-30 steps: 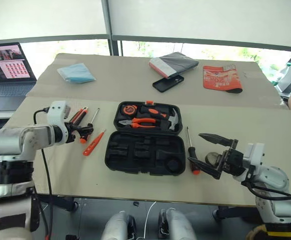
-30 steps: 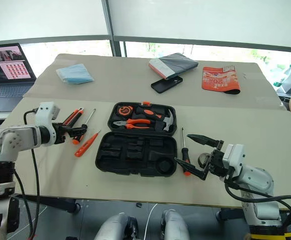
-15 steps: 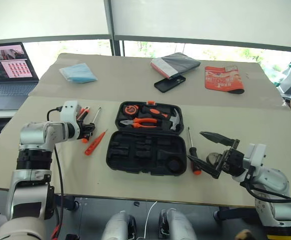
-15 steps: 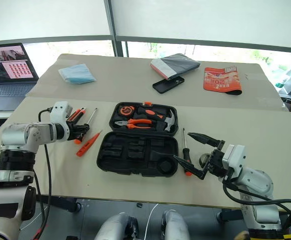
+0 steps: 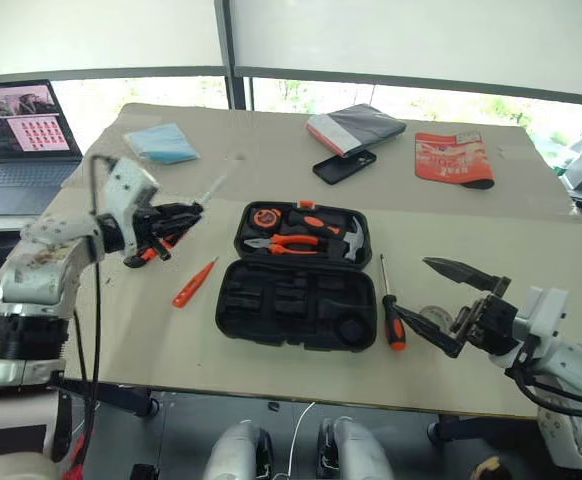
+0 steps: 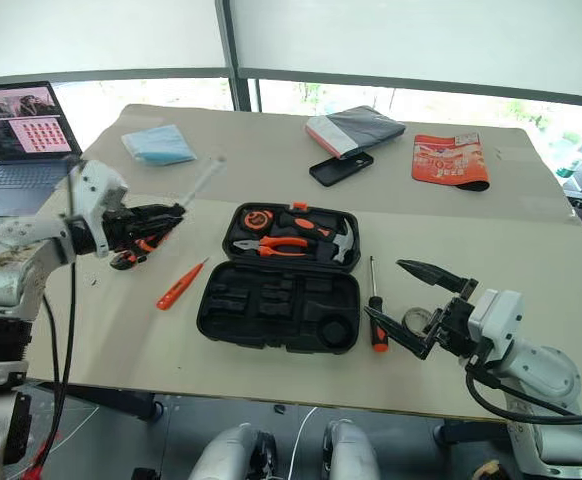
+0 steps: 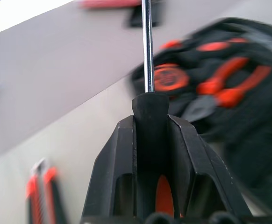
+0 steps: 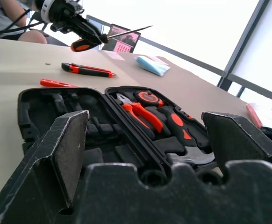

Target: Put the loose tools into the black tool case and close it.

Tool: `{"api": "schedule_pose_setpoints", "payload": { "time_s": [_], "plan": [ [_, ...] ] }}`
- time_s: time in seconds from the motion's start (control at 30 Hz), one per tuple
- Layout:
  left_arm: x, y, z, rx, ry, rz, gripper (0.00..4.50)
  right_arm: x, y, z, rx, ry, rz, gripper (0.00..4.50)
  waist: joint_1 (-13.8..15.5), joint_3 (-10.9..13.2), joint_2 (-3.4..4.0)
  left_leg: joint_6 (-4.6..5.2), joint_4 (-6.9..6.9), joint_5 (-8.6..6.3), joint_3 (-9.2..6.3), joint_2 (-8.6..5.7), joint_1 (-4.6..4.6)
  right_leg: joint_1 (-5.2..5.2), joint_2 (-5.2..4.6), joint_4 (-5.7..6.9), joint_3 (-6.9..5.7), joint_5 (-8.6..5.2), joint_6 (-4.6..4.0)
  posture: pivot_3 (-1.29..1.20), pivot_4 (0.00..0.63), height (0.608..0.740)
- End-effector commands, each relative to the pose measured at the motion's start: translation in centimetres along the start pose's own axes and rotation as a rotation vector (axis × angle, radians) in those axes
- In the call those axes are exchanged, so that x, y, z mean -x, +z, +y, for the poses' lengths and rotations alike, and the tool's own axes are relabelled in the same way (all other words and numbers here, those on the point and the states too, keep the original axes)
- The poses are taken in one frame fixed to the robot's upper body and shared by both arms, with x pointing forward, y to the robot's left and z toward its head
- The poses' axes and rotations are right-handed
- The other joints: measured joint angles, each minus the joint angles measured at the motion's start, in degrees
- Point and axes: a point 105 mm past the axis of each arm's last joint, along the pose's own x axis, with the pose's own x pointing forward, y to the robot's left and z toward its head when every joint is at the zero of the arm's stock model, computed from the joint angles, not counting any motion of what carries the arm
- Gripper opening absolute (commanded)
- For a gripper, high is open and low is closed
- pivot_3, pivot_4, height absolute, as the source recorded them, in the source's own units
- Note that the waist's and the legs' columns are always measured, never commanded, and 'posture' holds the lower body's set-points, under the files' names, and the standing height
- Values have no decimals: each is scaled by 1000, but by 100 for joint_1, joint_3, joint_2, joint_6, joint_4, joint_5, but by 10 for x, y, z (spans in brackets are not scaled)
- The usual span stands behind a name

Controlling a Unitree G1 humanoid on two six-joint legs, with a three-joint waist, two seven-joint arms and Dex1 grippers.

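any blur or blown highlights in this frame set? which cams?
Left wrist view: background smeared, tool case and utility knife soft; the left gripper shut on the screwdriver stays sharp. Eye views: that screwdriver's shaft is motion-blurred, the windows bright. Right wrist view: sky blown white, the near right gripper fingers sharp, case interior crisp.

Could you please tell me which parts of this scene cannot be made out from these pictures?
- Left eye view: the orange-and-black utility knife is hidden behind the left end effector.
- Left wrist view: the black-and-orange-handled screwdriver runs off the top edge; its tip is cut off.
- Left wrist view: the open black moulded-plastic tool case is blurred.
- Right eye view: the slim orange screwdriver's tip is too small.
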Motion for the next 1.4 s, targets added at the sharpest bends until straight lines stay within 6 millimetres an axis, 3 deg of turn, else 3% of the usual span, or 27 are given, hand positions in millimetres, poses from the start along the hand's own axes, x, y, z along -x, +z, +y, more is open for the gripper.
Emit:
{"api": "schedule_pose_setpoints", "payload": {
  "time_s": [0.03, 0.13, 0.23, 0.33, 0.47, 0.6, 0.83, 1.4],
  "plan": [
    [-29, 7, -48, -326, -341, 39, 608, 0, 15, -4, 50, 33, -14, 4500, -6, 0, 1, 9, 1, -5, 2, 0, 1, 0, -2, -3, 8, 3, 4, 0, 150, 740],
    [-44, -9, -59, -390, -430, 145, 608, -6, 22, -11, 51, 3, -41, 4500, -72, -1, 1, 74, 7, 19, 8, -3, 0, 0, 19, -3, 13, 5, 7, 0, 150, 740],
    [-63, -9, -58, -394, -385, 179, 608, -18, 35, -18, -8, -47, -107, 4500, -104, 1, -1, 78, 15, 24, 6, 4, -10, -9, 43, 1, 13, 5, 7, 0, 150, 740],
    [-74, -15, -59, -376, -348, 227, 608, -24, 32, -6, -17, 40, -65, 4500, -91, 1, -2, 77, 18, 25, -4, 7, -16, -10, 45, 2, 9, 4, 7, 0, 150, 740],
    [-83, -23, -65, -340, -361, 271, 608, -24, 30, -12, -15, 8, -59, 4500, -91, 1, -2, 94, 25, 15, -5, 6, -23, -9, 45, -3, 9, 4, 10, 0, 150, 740],
    [-83, -25, -78, -324, -422, 279, 608, -26, 31, -8, -12, 10, -56, 4500, -92, 1, -2, 109, 49, 7, -5, 6, -34, -10, 43, -3, 8, 9, 21, 0, 150, 740],
    [-85, -31, -76, -344, -400, 319, 608, -35, 35, -7, -7, -3, -74, 4500, -92, 1, -2, 111, 50, 5, -6, 6, -34, -10, 39, -3, 9, 11, 24, 0, 150, 740],
    [-107, -9, -87, -351, -379, 220, 608, -45, 36, 6, -56, 33, -99, 4500, 59, 0, 0, 150, 101, -17, -5, 0, -55, -4, 18, -2, 4, 21, 50, 0, 150, 740]
  ]
}}
